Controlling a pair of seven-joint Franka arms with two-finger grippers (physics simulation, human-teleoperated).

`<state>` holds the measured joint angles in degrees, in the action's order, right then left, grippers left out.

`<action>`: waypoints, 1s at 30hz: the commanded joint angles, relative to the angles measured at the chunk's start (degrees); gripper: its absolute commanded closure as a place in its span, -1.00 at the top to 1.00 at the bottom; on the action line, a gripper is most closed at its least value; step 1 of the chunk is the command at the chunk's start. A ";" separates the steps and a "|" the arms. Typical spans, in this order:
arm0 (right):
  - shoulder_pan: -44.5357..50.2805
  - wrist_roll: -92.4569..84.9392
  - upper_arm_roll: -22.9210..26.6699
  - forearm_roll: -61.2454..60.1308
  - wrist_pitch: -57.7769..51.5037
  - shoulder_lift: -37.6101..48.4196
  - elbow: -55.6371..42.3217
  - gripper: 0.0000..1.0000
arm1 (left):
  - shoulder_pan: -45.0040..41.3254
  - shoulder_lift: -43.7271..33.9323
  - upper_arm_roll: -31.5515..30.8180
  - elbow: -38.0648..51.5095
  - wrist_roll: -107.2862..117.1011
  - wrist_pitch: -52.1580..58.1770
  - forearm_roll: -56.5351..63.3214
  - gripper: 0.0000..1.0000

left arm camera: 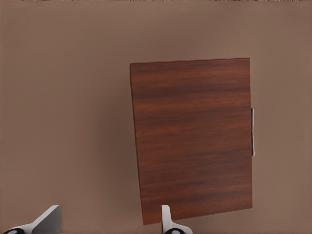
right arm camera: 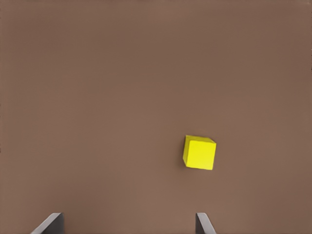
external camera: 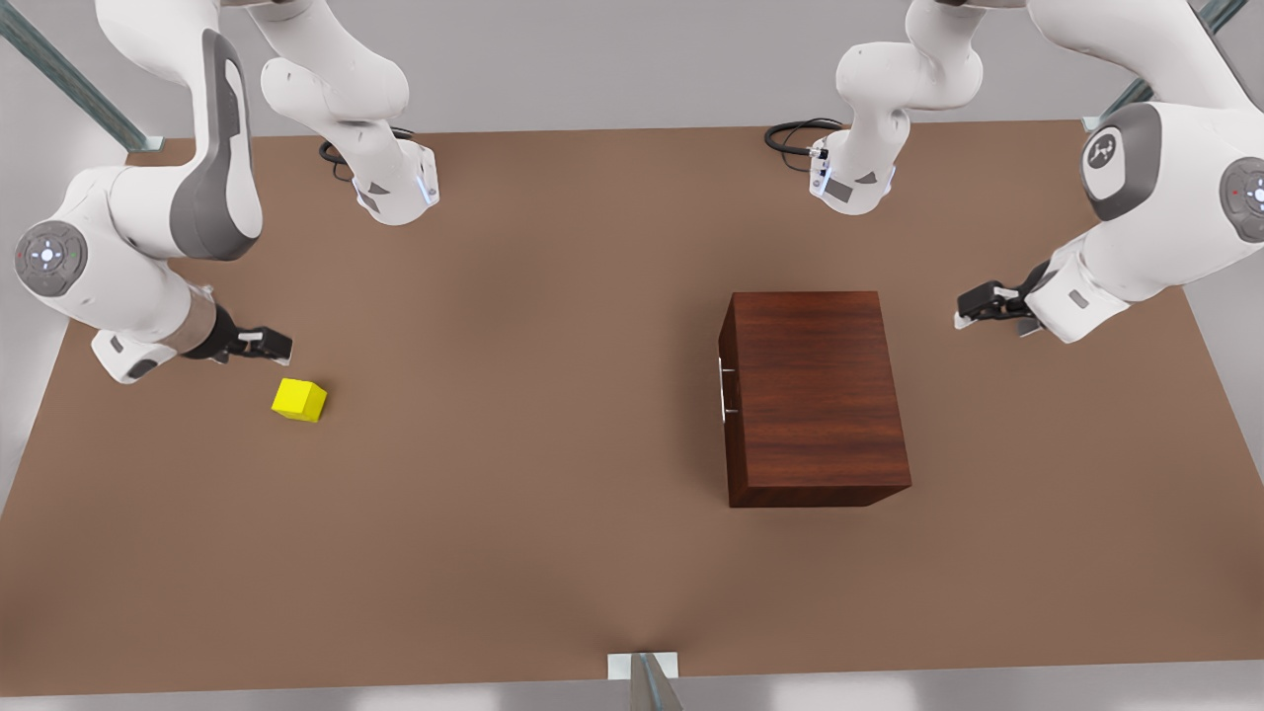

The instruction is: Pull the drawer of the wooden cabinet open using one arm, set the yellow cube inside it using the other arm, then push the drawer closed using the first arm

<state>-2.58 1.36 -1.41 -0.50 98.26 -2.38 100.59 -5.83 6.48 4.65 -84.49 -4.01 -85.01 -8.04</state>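
The wooden cabinet stands right of the table's middle in the front view. Its drawer is shut flush, and the thin silver handle faces the front view's left. My left gripper hovers open off the cabinet's back side, at the front view's right, holding nothing. The yellow cube lies on the table at the front view's left. My right gripper hangs open just above and beside it, apart from it.
The brown table spreads wide between the cube and the cabinet. Both arm bases with black cables sit at the far edge. A small metal bracket is at the near edge.
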 commanded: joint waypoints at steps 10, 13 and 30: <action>-0.58 1.02 0.00 -0.02 4.22 -0.60 -0.31 1.00 | -32.48 13.90 -0.08 12.41 33.69 -1.56 11.29 1.00; -0.58 1.02 0.00 0.06 4.22 -0.87 -0.39 1.00 | -38.99 20.05 -0.17 14.18 35.57 -6.13 11.20 1.00; -0.50 1.02 0.00 0.06 4.14 -1.31 -0.39 1.00 | -41.63 35.09 0.89 13.65 60.35 -14.66 19.38 1.00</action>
<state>-3.04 2.23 -1.41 -0.40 102.47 -3.72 100.22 -47.53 41.41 5.50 -70.97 35.76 -98.68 10.75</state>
